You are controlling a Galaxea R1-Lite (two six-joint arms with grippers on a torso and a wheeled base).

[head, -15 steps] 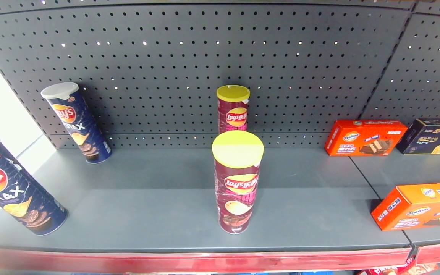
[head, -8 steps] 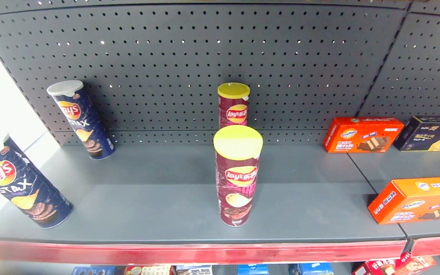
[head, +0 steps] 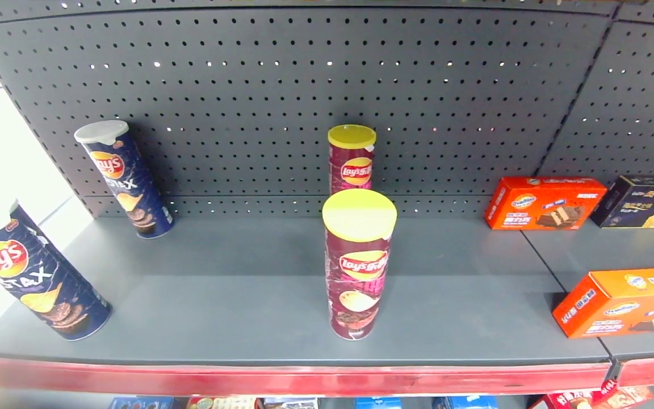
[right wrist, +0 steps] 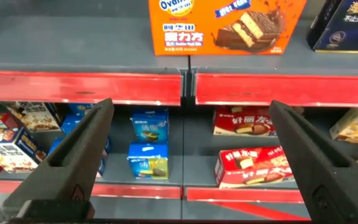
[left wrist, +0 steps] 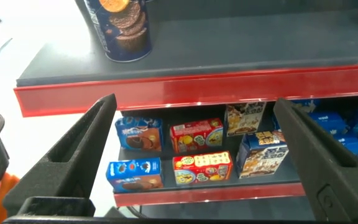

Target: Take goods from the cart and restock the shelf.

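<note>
Two maroon chip cans stand upright mid-shelf: the front maroon can [head: 357, 267] near the red lip [head: 281, 379], the rear maroon can [head: 352, 159] against the pegboard [head: 281, 74]. On the same grey shelf [head: 219, 295] a front navy can [head: 37, 272] and a rear navy can [head: 125, 179] stand at the left; an orange box [head: 622, 304] lies at the right. The left gripper [left wrist: 194, 102] and right gripper [right wrist: 191, 104] hang before the red lip, fingers spread wide and empty – snack boxes [right wrist: 148, 152] sit on the lower shelf [right wrist: 241, 194] beyond
</note>
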